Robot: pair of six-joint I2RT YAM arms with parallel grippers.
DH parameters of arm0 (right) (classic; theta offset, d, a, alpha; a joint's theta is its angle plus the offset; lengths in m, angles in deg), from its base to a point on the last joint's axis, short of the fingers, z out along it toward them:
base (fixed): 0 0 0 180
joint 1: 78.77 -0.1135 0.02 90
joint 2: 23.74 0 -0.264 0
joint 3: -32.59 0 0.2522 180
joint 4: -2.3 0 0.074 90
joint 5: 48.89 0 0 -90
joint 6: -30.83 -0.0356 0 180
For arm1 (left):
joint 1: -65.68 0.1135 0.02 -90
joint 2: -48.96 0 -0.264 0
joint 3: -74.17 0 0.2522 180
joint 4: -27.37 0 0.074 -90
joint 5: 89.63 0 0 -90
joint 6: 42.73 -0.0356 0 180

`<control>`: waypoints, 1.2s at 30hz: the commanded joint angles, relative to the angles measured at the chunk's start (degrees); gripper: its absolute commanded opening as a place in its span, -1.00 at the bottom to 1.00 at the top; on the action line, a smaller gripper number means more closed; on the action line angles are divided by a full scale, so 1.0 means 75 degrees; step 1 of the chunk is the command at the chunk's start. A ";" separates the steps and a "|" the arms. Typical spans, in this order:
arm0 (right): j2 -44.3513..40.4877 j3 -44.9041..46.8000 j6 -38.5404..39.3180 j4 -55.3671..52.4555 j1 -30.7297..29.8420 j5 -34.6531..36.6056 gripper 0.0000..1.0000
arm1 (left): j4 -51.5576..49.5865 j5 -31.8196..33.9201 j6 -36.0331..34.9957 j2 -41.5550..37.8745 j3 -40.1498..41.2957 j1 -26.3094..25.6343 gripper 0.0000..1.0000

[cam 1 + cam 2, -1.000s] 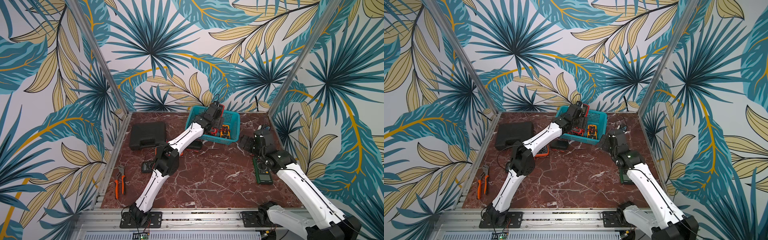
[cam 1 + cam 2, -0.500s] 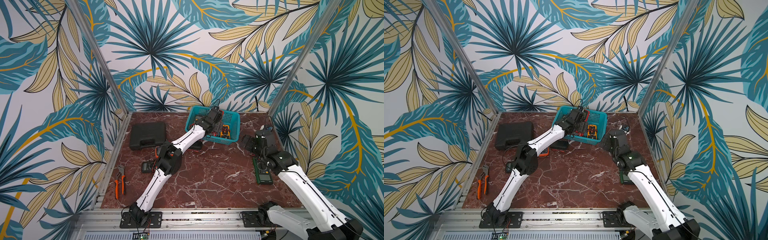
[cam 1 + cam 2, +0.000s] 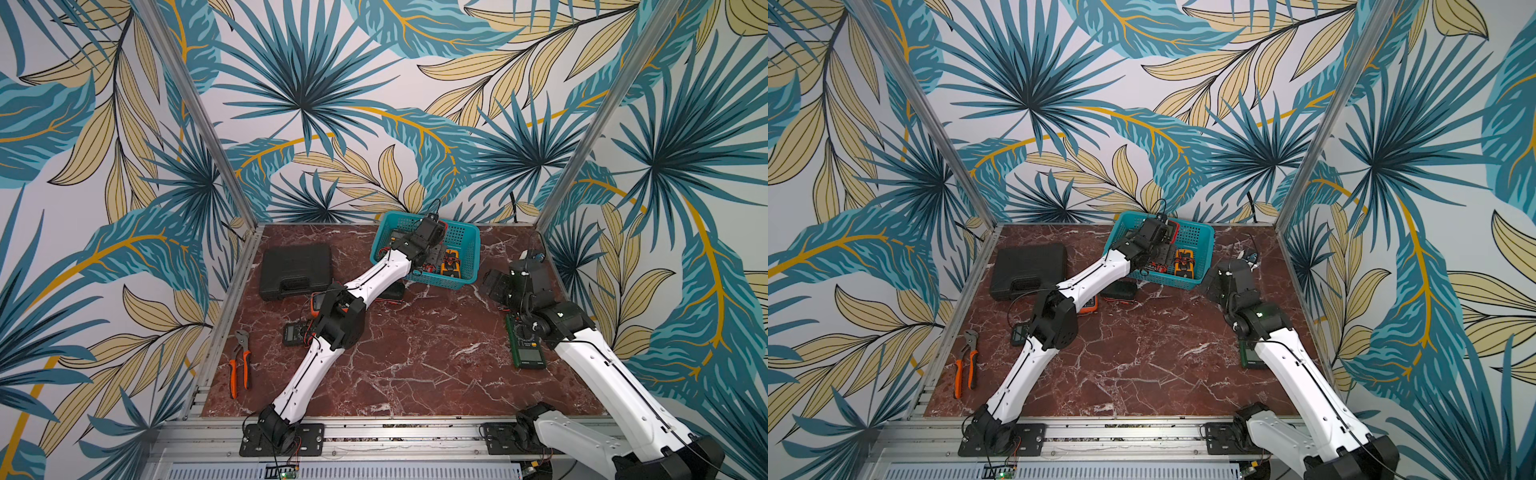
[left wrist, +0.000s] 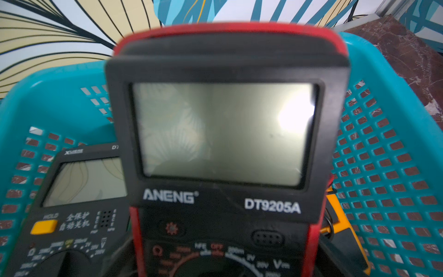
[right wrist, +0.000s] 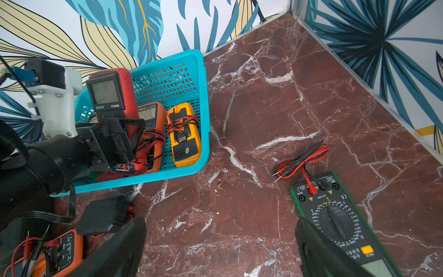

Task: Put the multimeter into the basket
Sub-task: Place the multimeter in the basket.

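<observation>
The teal basket (image 3: pixel 462 243) (image 5: pixel 172 79) stands at the back of the marble table. My left gripper (image 3: pixel 432 232) (image 5: pixel 117 136) is shut on the lower half of a red-and-black multimeter (image 5: pixel 107 93) (image 4: pixel 223 134). That multimeter stands display-up inside the basket (image 4: pixel 383 167), its top above the rim. An orange multimeter (image 5: pixel 153 120), a yellow one (image 5: pixel 184 136) and a black one (image 4: pixel 79 203) lie in the basket beside it. My right gripper (image 5: pixel 220 249) (image 3: pixel 496 284) hangs open over bare marble, next to a green multimeter (image 5: pixel 335 220) (image 3: pixel 525 345).
A black hard case (image 3: pixel 296 270) lies at the back left and orange-handled pliers (image 3: pixel 240 365) by the left edge. Under my left arm sit an orange multimeter (image 3: pixel 316 301), a small black one (image 3: pixel 293 334) and another black one (image 3: pixel 1119 291). The green meter's test leads (image 5: pixel 299 160) trail on the marble.
My left gripper has sunk a little lower into the basket with the red multimeter. The right arm has barely shifted.
</observation>
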 commanded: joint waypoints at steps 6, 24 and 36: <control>0.0113 0.0079 -0.0142 0.0020 -0.0034 -0.0151 0.99 | -0.0268 0.0331 0.0068 0.0045 -0.0187 -0.0043 -0.90; 0.0166 -0.0133 -0.0065 -0.0089 -0.0037 -0.0202 0.99 | -0.0461 0.0339 0.0535 0.0406 -0.0176 -0.0018 0.92; 0.0146 -0.0086 -0.0051 -0.0086 -0.0040 -0.0212 0.99 | -0.0238 0.0238 0.0601 0.0094 0.0038 -0.0010 1.00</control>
